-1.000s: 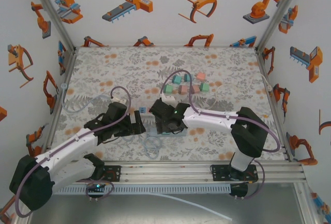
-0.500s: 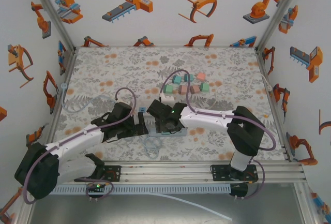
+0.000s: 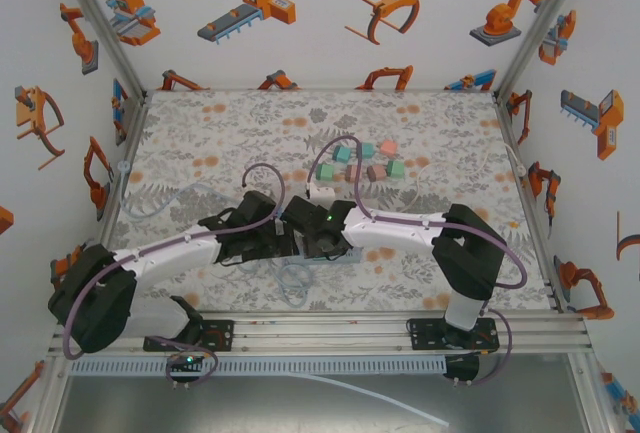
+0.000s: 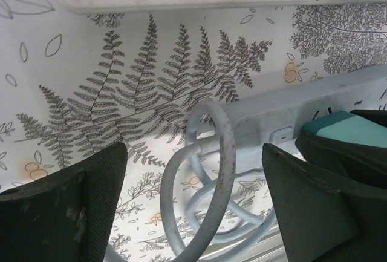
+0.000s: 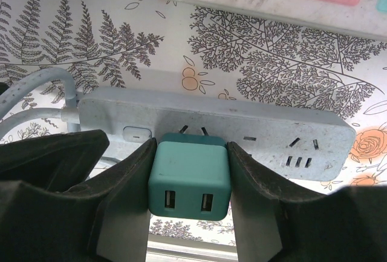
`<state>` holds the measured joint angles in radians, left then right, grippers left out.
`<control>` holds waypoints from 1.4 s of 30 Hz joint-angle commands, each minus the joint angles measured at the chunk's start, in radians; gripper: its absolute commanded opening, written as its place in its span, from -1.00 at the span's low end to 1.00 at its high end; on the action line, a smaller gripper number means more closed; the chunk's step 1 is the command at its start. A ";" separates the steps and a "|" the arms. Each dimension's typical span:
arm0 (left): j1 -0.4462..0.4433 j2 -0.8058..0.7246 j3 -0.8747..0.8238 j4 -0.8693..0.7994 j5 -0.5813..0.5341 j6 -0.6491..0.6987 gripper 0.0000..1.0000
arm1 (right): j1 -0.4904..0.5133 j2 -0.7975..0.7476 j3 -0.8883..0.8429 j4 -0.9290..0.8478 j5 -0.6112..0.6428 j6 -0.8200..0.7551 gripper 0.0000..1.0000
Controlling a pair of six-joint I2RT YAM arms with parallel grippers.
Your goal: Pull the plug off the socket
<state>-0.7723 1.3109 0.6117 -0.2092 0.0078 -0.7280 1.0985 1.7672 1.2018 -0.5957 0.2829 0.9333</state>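
Over ferny table (image 5: 290, 68), right gripper (image 5: 190, 156) is clamping plug (image 5: 190, 180), ready to pull straight off socket (image 5: 272, 130); left gripper (image 4: 193, 198) is gaping.

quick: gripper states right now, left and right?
Left gripper: open, holding nothing.
Right gripper: closed on the teal square USB plug.

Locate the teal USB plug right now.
In the right wrist view the teal USB plug sits centre, gripped by the right end effector, against the left half of the pale power strip, USB slots showing.
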 commanded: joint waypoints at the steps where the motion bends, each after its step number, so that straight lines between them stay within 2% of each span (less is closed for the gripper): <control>1: -0.011 0.059 -0.012 -0.078 0.022 0.002 0.62 | 0.006 -0.024 0.026 -0.019 0.047 0.021 -0.32; 4: -0.012 0.076 -0.024 -0.079 0.079 0.003 0.55 | 0.005 -0.041 0.015 0.011 0.053 0.028 -0.46; 7: -0.012 0.090 -0.044 -0.077 0.109 -0.005 0.44 | 0.005 -0.051 0.018 0.024 0.056 0.029 -0.53; 12: -0.012 0.127 -0.043 -0.126 0.072 -0.020 0.37 | 0.005 -0.071 0.031 0.031 0.053 0.027 -0.55; 16: -0.018 0.236 0.027 -0.228 0.015 -0.024 0.28 | 0.007 -0.097 0.001 0.083 0.051 0.028 -0.62; 22: -0.027 0.333 0.040 -0.228 0.017 -0.046 0.28 | 0.006 -0.102 -0.034 0.121 0.018 0.045 -0.66; 24: -0.028 0.360 0.040 -0.227 0.015 -0.054 0.27 | 0.006 -0.098 -0.026 0.118 0.020 0.026 -0.77; 35: -0.035 0.450 0.004 -0.156 0.018 -0.079 0.28 | 0.006 -0.160 -0.083 0.204 0.006 0.015 -0.85; 40: -0.035 0.489 -0.007 -0.128 0.029 -0.088 0.27 | 0.008 -0.153 -0.069 0.171 0.015 0.005 -0.87; 42: -0.038 0.509 -0.010 -0.124 0.029 -0.094 0.28 | 0.006 -0.173 -0.100 0.226 0.002 0.013 -0.87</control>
<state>-0.7830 1.5696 0.7723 -0.2237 0.1787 -0.8349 1.0931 1.6730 1.0950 -0.5407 0.3359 0.9199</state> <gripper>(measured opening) 0.635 0.453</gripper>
